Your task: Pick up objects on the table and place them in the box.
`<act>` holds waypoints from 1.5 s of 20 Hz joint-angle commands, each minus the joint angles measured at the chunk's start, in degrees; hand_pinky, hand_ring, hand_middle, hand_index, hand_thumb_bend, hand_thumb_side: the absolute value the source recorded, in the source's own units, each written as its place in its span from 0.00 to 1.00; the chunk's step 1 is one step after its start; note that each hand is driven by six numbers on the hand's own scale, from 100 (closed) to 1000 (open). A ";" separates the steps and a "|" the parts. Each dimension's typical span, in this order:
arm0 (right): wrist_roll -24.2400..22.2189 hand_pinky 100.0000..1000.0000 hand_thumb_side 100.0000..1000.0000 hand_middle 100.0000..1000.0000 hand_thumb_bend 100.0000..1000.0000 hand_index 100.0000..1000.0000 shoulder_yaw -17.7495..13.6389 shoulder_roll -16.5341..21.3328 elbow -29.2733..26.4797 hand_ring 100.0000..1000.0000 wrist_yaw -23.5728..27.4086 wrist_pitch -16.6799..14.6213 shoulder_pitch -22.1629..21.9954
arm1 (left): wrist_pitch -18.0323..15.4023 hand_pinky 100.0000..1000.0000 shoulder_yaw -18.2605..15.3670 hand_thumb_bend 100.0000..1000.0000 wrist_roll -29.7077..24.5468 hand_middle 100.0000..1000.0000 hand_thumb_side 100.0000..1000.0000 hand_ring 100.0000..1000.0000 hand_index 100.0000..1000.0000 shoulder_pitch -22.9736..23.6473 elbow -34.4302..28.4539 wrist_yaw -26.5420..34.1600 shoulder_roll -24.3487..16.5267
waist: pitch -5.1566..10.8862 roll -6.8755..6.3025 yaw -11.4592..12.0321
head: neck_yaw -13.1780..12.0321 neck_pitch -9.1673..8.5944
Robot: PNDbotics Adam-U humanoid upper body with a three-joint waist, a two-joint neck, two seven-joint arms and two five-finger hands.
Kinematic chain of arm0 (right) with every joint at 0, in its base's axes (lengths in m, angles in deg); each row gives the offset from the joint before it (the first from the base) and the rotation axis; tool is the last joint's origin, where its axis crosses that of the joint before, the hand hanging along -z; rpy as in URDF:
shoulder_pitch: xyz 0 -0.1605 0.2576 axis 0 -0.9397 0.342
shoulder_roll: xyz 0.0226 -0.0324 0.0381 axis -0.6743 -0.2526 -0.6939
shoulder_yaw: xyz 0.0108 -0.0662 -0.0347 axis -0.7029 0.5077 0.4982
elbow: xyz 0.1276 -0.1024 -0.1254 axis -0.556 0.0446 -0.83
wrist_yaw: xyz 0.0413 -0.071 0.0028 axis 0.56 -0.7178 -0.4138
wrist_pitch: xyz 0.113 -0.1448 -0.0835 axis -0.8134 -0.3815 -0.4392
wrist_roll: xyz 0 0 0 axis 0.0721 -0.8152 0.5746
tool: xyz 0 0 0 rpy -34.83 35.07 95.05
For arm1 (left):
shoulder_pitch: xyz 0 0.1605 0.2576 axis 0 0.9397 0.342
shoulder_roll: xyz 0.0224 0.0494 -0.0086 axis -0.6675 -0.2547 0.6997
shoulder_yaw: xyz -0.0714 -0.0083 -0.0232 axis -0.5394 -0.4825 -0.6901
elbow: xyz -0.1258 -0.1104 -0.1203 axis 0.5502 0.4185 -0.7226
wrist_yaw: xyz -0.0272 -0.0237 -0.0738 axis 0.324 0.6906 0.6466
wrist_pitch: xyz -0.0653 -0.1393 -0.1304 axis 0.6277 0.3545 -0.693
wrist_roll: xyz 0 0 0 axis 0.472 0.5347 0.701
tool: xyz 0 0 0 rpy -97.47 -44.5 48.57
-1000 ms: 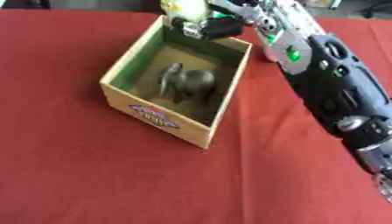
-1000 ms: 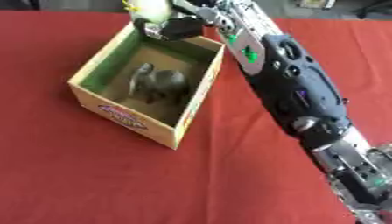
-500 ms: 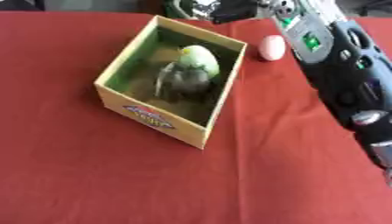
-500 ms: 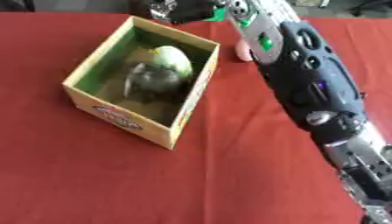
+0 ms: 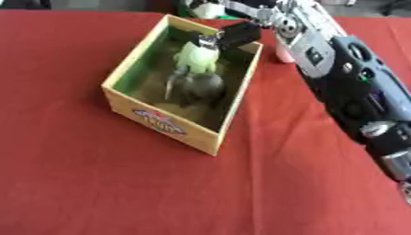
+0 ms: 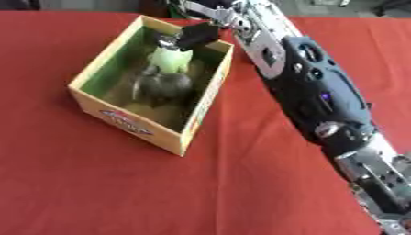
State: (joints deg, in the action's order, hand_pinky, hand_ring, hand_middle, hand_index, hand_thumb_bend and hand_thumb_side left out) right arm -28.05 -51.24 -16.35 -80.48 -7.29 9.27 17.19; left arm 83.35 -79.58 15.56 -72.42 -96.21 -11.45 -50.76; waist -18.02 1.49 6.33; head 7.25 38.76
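Box (image 5: pixel 164 123), green object (image 5: pixel 196 57) inside, right hand (image 5: pixel 234 35) above

No readable text anywhere. Only a printed logo (image 5: pixel 160 122) on the box (image 5: pixel 128 71) front wall, lower left of centre: an oval mark in red, blue and white, lettering too blurred to make out.

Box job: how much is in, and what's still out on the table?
Done: a grey object and a pale green object lie inside the box. In hand: nothing visibly; the right hand hangs over the box's far end, beside the green one. Left: a pale pink object on the red table, right of the box.
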 commanded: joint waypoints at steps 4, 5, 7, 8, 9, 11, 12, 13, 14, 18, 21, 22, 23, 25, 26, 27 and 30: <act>0.83 0.88 0.85 0.87 0.21 0.92 -1.44 0.98 0.73 1.00 -1.51 -0.68 1.67 | 0.12 0.73 -0.29 0.30 0.02 0.74 1.00 0.73 0.82 -0.56 -0.97 -0.07 -0.77 | 1.12 -0.16 -0.19 | -0.13 -0.16; 1.34 0.88 0.85 0.88 0.21 0.93 -1.78 1.42 0.82 1.00 -2.13 -0.37 1.63 | 0.15 0.73 -0.29 0.30 0.00 0.74 1.00 0.73 0.82 -0.44 -0.97 -0.09 -0.76 | 1.15 -0.13 -0.26 | -0.17 -0.25; 2.36 0.88 0.85 0.89 0.21 0.95 -2.54 2.17 1.29 1.00 -3.20 0.31 1.48 | 0.19 0.73 -0.31 0.30 -0.02 0.74 1.00 0.73 0.82 -0.22 -0.97 -0.14 -0.73 | 1.20 -0.13 -0.35 | -0.22 -0.40; 2.88 0.88 0.86 0.89 0.21 0.95 -2.98 2.57 1.54 1.00 -3.64 0.59 1.41 | 0.21 0.73 -0.35 0.30 0.03 0.74 1.00 0.73 0.82 -0.13 -0.97 -0.16 -0.72 | 1.23 -0.15 -0.39 | -0.24 -0.47; 3.37 0.88 0.85 0.90 0.22 0.96 -3.44 3.02 1.77 1.00 -3.99 0.85 1.32 | 0.23 0.73 -0.40 0.30 0.08 0.74 1.00 0.73 0.82 -0.03 -0.97 -0.19 -0.74 | 1.24 -0.17 -0.43 | -0.28 -0.55; 4.14 0.88 0.84 0.90 0.24 0.97 -4.46 4.40 2.22 1.00 -4.58 1.39 1.06 | 0.29 0.73 -0.48 0.30 0.17 0.74 1.00 0.73 0.82 0.16 -0.97 -0.25 -0.80 | 1.25 -0.20 -0.57 | -0.42 -0.61; 4.45 0.88 0.83 0.90 0.25 0.96 -4.94 5.21 2.42 1.00 -4.89 1.68 0.91 | 0.30 0.73 -0.51 0.30 0.21 0.74 1.00 0.73 0.82 0.24 -0.97 -0.28 -0.85 | 1.25 -0.22 -0.64 | -0.51 -0.62; 4.70 0.88 0.83 0.90 0.27 0.95 -5.38 6.09 2.62 1.00 -5.24 1.96 0.71 | 0.32 0.73 -0.53 0.29 0.25 0.74 1.00 0.73 0.82 0.33 -0.97 -0.32 -0.91 | 1.24 -0.24 -0.73 | -0.61 -0.60; 4.85 0.89 0.81 0.89 0.29 0.94 -5.82 7.09 2.88 1.00 -5.54 2.20 0.44 | 0.33 0.73 -0.58 0.29 0.31 0.74 1.00 0.73 0.82 0.43 -0.97 -0.36 -0.99 | 1.24 -0.27 -0.83 | -0.73 -0.53; 5.06 0.89 0.79 0.89 0.31 0.95 -7.58 11.00 3.74 1.00 -5.87 2.84 -1.08 | 0.26 0.73 -0.89 0.29 0.89 0.74 1.00 0.73 0.81 0.88 -0.97 -0.44 -1.23 | 1.11 -0.48 -1.20 | -1.35 0.05; 5.59 0.89 0.79 0.89 0.32 0.97 -8.95 12.90 4.49 1.00 -5.88 3.82 -2.23 | 0.06 0.73 -1.07 0.29 1.46 0.74 1.00 0.73 0.81 1.25 -0.97 -0.47 -1.32 | 0.93 -0.80 -1.30 | -1.84 0.28; 5.67 0.89 0.79 0.89 0.33 0.98 -9.27 13.29 4.91 1.00 -6.06 4.14 -2.50 | 0.04 0.72 -1.10 0.29 1.56 0.74 1.00 0.73 0.81 1.34 -0.97 -0.49 -1.31 | 0.87 -0.90 -1.29 | -1.95 0.22; 5.66 0.89 0.78 0.89 0.34 0.99 -9.56 13.63 5.46 1.00 -6.38 4.47 -2.74 | 0.05 0.72 -1.12 0.29 1.63 0.74 1.00 0.72 0.81 1.40 -0.97 -0.51 -1.29 | 0.80 -0.99 -1.28 | -2.05 0.10; 5.58 0.89 0.77 0.90 0.35 0.99 -10.10 14.13 6.89 1.00 -7.52 5.18 -3.04 | 0.05 0.72 -1.12 0.29 1.68 0.74 1.00 0.72 0.81 1.47 -0.97 -0.57 -1.28 | 0.67 -1.17 -1.19 | -2.12 -0.28; 5.57 0.89 0.77 0.90 0.36 0.99 -10.39 14.27 7.70 1.00 -8.20 5.46 -3.14 | 0.06 0.72 -1.13 0.29 1.68 0.74 1.00 0.72 0.81 1.50 -0.97 -0.60 -1.28 | 0.62 -1.26 -1.14 | -2.09 -0.47; 5.60 0.89 0.76 0.90 0.36 0.99 -10.70 14.36 8.52 1.00 -8.88 5.66 -3.21 | 0.09 0.72 -1.14 0.28 1.68 0.74 1.00 0.72 0.81 1.50 -0.97 -0.62 -1.28 | 0.56 -1.34 -1.10 | -2.04 -0.67; 5.71 0.88 0.75 0.89 0.39 0.99 -11.26 14.57 11.26 1.00 -11.22 6.00 -3.37 | 0.11 0.72 -1.15 0.28 1.68 0.74 1.00 0.72 0.81 1.44 -0.97 -0.68 -1.35 | 0.39 -1.47 -1.02 | -1.79 -1.27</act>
State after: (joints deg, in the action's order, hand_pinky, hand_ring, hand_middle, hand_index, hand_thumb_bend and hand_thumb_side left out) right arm -22.46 -61.67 -3.80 -69.72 -17.28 14.94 12.88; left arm 83.46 -79.99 16.98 -70.50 -96.21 -11.71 -50.77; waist -18.70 0.10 5.23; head 5.40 38.19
